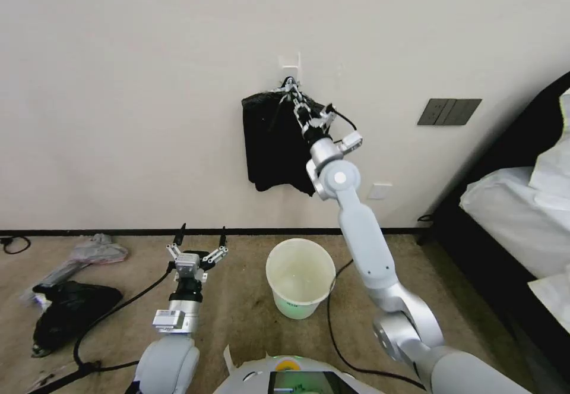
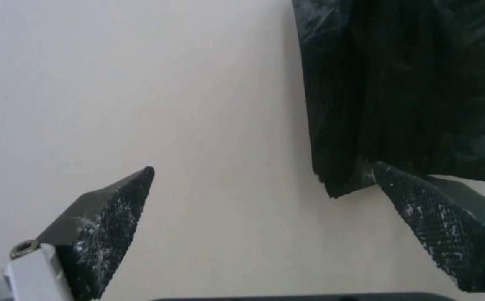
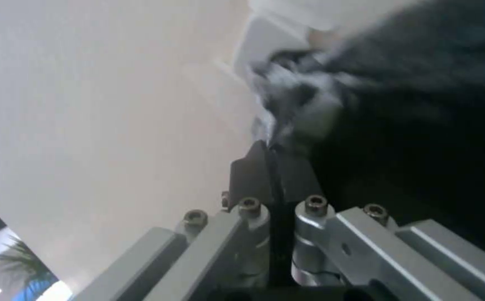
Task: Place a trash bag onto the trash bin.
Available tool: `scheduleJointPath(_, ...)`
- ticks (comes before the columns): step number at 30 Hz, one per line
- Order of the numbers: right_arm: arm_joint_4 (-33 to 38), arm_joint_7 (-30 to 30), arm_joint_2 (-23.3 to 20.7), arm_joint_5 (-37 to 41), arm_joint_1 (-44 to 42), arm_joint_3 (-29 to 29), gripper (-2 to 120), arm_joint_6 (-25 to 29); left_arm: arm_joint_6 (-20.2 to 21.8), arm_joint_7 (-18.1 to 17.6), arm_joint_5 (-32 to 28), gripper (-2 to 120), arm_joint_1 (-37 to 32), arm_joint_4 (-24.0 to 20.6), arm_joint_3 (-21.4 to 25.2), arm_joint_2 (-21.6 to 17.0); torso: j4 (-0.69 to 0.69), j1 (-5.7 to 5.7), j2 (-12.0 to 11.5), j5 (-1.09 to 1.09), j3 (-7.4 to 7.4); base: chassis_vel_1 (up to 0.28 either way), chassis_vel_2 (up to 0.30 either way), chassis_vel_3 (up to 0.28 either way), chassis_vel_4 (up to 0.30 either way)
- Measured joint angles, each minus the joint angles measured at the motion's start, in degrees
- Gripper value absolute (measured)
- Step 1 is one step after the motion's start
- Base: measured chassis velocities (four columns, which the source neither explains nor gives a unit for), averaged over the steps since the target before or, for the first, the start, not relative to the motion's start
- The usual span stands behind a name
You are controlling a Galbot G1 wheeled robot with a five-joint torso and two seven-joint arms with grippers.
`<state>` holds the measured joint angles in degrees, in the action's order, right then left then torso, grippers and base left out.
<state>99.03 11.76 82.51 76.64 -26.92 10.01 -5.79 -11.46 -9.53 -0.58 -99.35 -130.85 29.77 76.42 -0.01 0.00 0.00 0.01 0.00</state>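
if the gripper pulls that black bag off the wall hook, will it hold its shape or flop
Probably flop: the trash bag hangs limp in soft vertical folds below the hook. It looks thin and glossy, so likely light and somewhat slippery. The right gripper is shut on its bunched top, so the rest should dangle; the left gripper waits open near the trash bin.

A lumpy black sack (image 1: 70, 311) lies on the floor; a bed (image 1: 522, 216) stands rightward.

Even, soft indoor light; bowed edges in the head view; right wrist view's close-up blurred.
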Motion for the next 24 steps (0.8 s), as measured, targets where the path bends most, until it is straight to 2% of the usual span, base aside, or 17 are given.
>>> scheduleJointPath(10, 6.7, -0.6, -3.6, -5.2, -8.1, -2.7, 0, -0.3, 0.1, 0.1, 0.0, 100, 0.0, -0.4, -0.4, 0.1, 0.01, 0.0, 0.0, 0.0, 0.0, 0.0, 0.0, 0.0, 0.0)
scheduleJointPath(24, 17.3, -2.0, -8.6, -17.3, -20.2, -6.0, 0, -0.6, 0.0, 0.2, 0.0, 100, -0.2, -0.7, -0.7, -0.3, 0.01, -0.01, 0.0, 0.0, 0.0, 0.0, 0.0, 0.0, 0.0)
